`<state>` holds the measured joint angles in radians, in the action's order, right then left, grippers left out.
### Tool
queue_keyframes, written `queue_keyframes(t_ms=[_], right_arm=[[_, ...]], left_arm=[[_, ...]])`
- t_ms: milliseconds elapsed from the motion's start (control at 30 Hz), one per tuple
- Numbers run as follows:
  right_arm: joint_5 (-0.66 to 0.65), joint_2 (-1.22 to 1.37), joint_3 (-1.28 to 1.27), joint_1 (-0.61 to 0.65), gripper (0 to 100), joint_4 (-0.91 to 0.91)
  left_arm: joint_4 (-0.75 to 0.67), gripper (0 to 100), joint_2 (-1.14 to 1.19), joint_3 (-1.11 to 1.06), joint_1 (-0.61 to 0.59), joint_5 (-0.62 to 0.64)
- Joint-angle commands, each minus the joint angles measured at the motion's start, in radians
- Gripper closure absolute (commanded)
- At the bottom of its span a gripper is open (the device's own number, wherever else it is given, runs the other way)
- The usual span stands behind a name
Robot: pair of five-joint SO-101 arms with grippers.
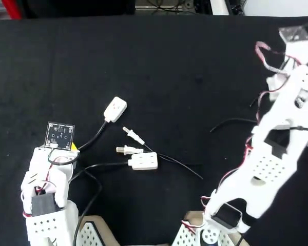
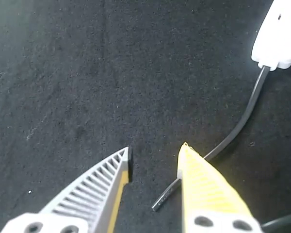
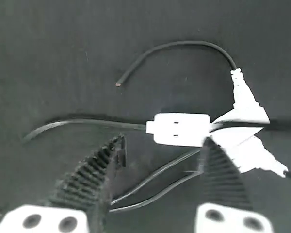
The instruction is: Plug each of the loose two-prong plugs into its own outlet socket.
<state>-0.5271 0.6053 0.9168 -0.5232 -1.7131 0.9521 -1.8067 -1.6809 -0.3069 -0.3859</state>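
**Two sockets and two plugs in the middle of the black surface (image 1: 195, 66), with more sockets at the right edge; no plug is seated yet.**

- **Sockets.** The far socket (image 1: 115, 109) lies slantwise, and its cable (image 1: 95, 136) runs back toward the left arm (image 1: 46, 179). The near socket (image 1: 143, 161) lies crosswise to the arms, with its cable leaving on the left. Both sockets show their slots on the upward face.
- **Plugs.** The level plug (image 1: 130, 150) lies just beside the near socket's far edge and parallel to it, prongs pointing left. The slanted plug (image 1: 133, 136) lies between the two sockets, prongs aimed away and to the left. Their thin cords (image 1: 179, 165) trail off to the right.
- **Left tool (image 2: 155, 147).** Its fingers are spread and hold nothing. It sits low over the surface, with the cable's end lying between the fingers. The far socket (image 2: 281, 34) is ahead, on the yellow finger's (image 2: 199, 179) side.
- **Right tool (image 3: 163, 140).** Its fingers are spread and empty. It looks down on another socket (image 3: 179, 128), which lies between its fingertips, with a plug (image 3: 247, 114) off to one side. The right arm (image 1: 277, 148) stands raised at the right edge, well apart from the level and slanted plugs.

**Governing relation.** Both plugs lie to the right of the left tool and slightly ahead of it, so the left arm appears the nearer. The level plug's long axis runs left to right, so a grasp would probably close across it. The plug would then have to be turned prongs-down over the upward slots.
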Motion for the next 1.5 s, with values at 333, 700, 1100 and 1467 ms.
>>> queue_keyframes(t_ms=[333, 700, 1100, 1467], right_arm=[[0.091, -0.441, -0.447, 0.402, 88.4, -0.034], [0.003, -0.607, -1.188, 0.997, 88.1, 0.494], [-0.044, -0.288, -1.188, 1.040, 79.4, 0.747], [-0.040, -0.375, -1.127, 1.074, 82.2, 0.617]], left_arm=[[-0.003, 83, -0.006, -0.019, -0.005, -0.009], [-0.002, 83, -0.006, -0.019, -0.005, -0.009], [-0.003, 83, -0.006, -0.019, -0.005, -0.009], [-0.003, 83, -0.006, -0.019, -0.005, -0.009]])
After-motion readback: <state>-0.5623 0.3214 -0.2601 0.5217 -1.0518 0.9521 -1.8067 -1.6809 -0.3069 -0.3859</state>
